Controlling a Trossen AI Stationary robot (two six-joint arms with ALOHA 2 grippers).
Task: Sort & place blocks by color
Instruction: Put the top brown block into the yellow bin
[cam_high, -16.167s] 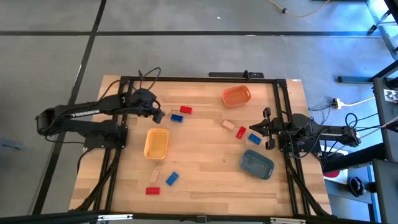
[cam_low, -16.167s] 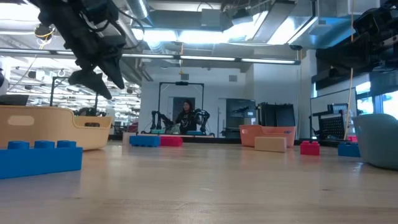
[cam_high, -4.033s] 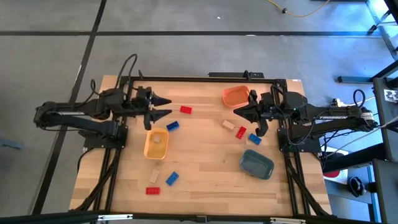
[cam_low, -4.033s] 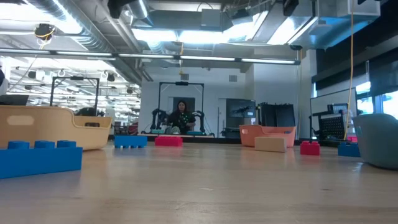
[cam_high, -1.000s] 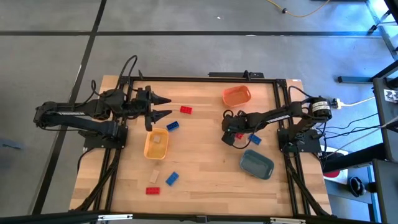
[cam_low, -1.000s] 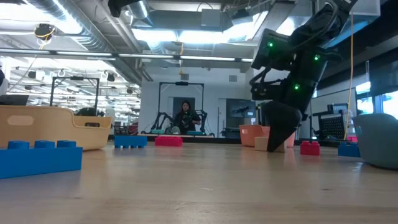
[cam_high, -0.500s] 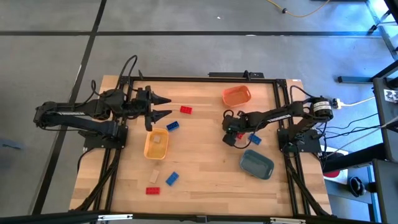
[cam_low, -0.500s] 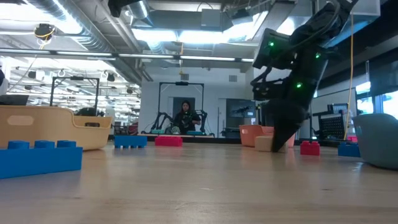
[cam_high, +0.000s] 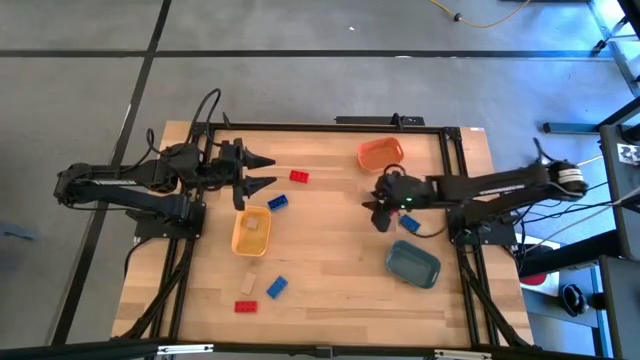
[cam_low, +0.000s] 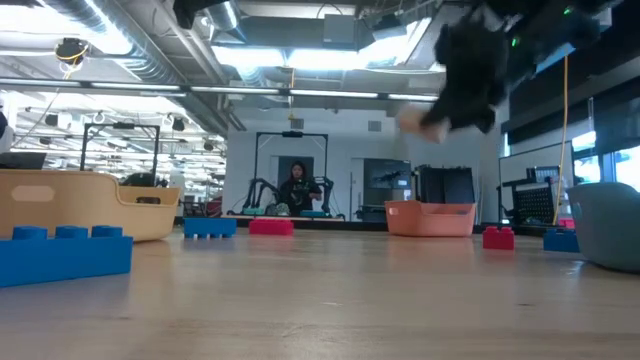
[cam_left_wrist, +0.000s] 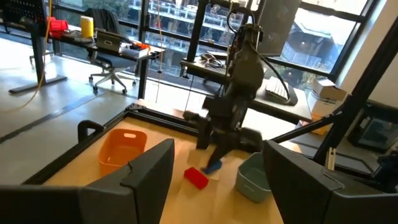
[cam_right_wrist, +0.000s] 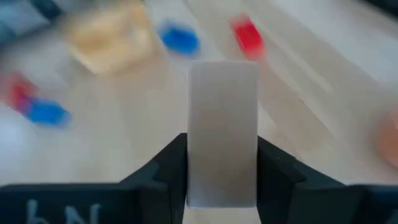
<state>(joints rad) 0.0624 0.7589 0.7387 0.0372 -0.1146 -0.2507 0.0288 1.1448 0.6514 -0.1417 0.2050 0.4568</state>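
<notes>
My right gripper (cam_high: 384, 207) hangs above the table's right half, shut on a pale beige block (cam_right_wrist: 222, 124) that also shows high up in the low view (cam_low: 415, 120). My left gripper (cam_high: 264, 172) waits open over the far left part of the table, beside a red block (cam_high: 298, 176) and a blue block (cam_high: 278, 201). Another beige block (cam_high: 252, 224) lies inside the yellow tray (cam_high: 240, 243). A beige (cam_high: 248, 283), a blue (cam_high: 276, 287) and a red block (cam_high: 245, 306) lie flat near the table's near edge. One blue block (cam_high: 409, 224) lies by my right gripper. My right gripper pinches the beige block between its two fingers (cam_right_wrist: 166, 167), which press on its two long sides (cam_right_wrist: 196, 155). The block's free end (cam_right_wrist: 222, 78) sticks out forward past the fingers. It is lifted clear of the table.
The orange tray (cam_high: 380, 154) stands at the far right, the slate-blue tray (cam_high: 413, 263) at the near right. A red block (cam_low: 498, 238) rests on the table below my right gripper. A black frame (cam_high: 330, 127) borders the tabletop. Bare wood (cam_high: 330, 260) stretches across the table's middle.
My right gripper has risen from the tabletop with the beige block, which stood on the table a second ago and now hangs clear, high above it. The gripper has also shifted toward the table's middle. The left arm rose earlier and has kept still since.
</notes>
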